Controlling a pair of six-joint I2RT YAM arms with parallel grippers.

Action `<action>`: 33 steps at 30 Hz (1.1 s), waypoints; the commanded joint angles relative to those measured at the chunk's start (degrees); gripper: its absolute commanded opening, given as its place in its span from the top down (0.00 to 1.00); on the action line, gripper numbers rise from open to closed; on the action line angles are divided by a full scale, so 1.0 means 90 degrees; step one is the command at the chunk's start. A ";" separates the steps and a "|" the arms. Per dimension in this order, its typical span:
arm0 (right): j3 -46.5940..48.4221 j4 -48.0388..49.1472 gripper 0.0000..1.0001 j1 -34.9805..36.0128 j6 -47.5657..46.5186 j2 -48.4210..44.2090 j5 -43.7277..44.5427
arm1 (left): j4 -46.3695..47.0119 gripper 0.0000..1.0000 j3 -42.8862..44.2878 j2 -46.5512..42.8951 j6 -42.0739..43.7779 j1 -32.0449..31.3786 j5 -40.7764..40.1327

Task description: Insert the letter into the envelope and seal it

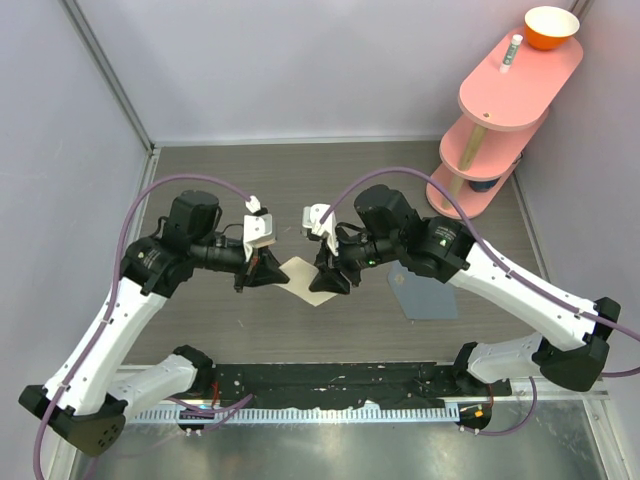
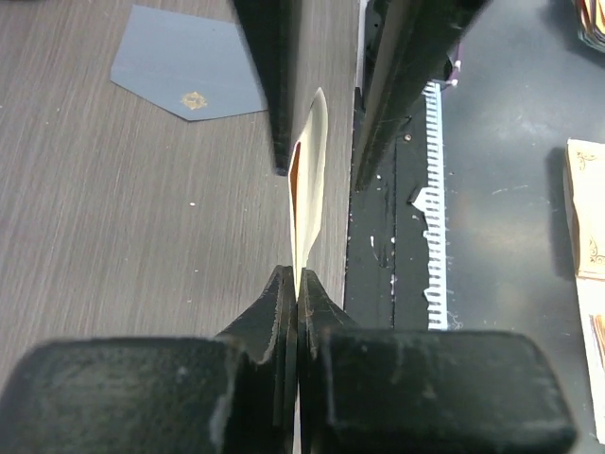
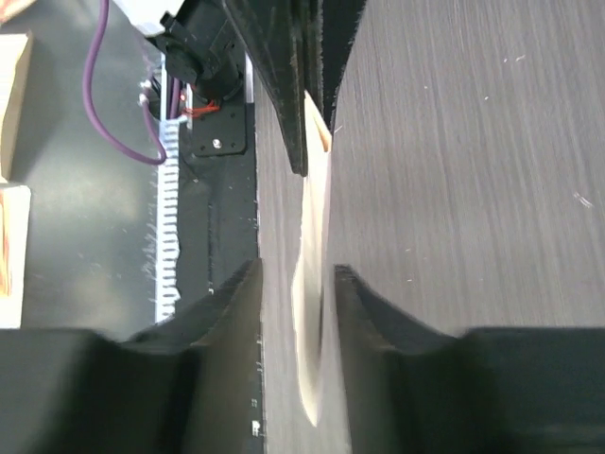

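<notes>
The letter (image 1: 305, 280) is a cream-tan sheet held edge-up above the table between both arms. My left gripper (image 1: 268, 268) is shut on its left edge; in the left wrist view the jaws (image 2: 297, 284) pinch the sheet (image 2: 310, 180). My right gripper (image 1: 328, 275) is open, with one jaw on each side of the sheet's right edge (image 3: 312, 284) and a gap on both sides. The slate blue-grey envelope (image 1: 425, 297) lies flat on the table under my right arm. It also shows in the left wrist view (image 2: 189, 66), flap point downward.
A pink tiered shelf (image 1: 500, 110) stands at the back right with an orange bowl (image 1: 551, 27) on top. A black strip (image 1: 330, 380) runs along the table's near edge. Grey walls enclose the left, back and right sides.
</notes>
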 commanded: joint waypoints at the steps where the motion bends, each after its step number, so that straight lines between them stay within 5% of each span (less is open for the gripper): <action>1: 0.0162 -0.0244 0.50 -0.0046 -0.0156 -0.0089 -0.0225 | 0.0183 1.00 -0.0082 -0.0185 -0.0125 0.0050 0.0336; 3: 0.0007 -0.0575 0.44 -0.0114 -0.0274 -0.0128 -0.0323 | 0.0115 1.00 -0.0170 -0.0195 -0.0125 0.0147 0.0551; 7: -0.0199 -0.0655 0.46 -0.0144 -0.0421 -0.0246 -0.0343 | -0.0285 1.00 -0.0024 -0.0020 0.0108 0.0167 0.1049; 14: -0.0306 -0.0762 0.94 -0.0154 -0.0421 -0.0353 -0.0440 | -0.0307 1.00 0.0133 0.0108 0.0061 0.0333 0.1411; 17: -0.0336 -0.0811 0.99 -0.0163 -0.0421 -0.0373 -0.0479 | 0.0247 0.80 -0.0003 0.0020 -0.0444 0.0343 0.1353; 18: -0.0307 -0.0840 0.99 -0.0163 -0.0431 -0.0353 -0.0518 | 0.0560 0.65 -0.0091 -0.0019 -0.0766 0.0343 0.1343; 21: -0.0248 -0.0841 0.99 -0.0163 -0.0431 -0.0266 -0.0665 | 0.2141 0.49 -0.0481 -0.0214 -0.2158 0.0333 0.1392; 26: -0.0209 -0.0802 0.99 -0.0163 -0.0421 -0.0187 -0.0704 | 0.3317 0.45 -0.0542 -0.0127 -0.3015 0.0110 0.1197; 29: -0.0180 -0.0753 0.99 -0.0163 -0.0392 -0.0168 -0.0694 | 0.3347 0.53 -0.0502 0.0088 -0.3211 -0.0057 0.1206; 33: -0.0180 -0.0704 0.99 -0.0222 -0.0285 -0.0177 -0.0646 | 0.3406 1.00 -0.0648 0.0166 -0.3367 -0.0087 0.1274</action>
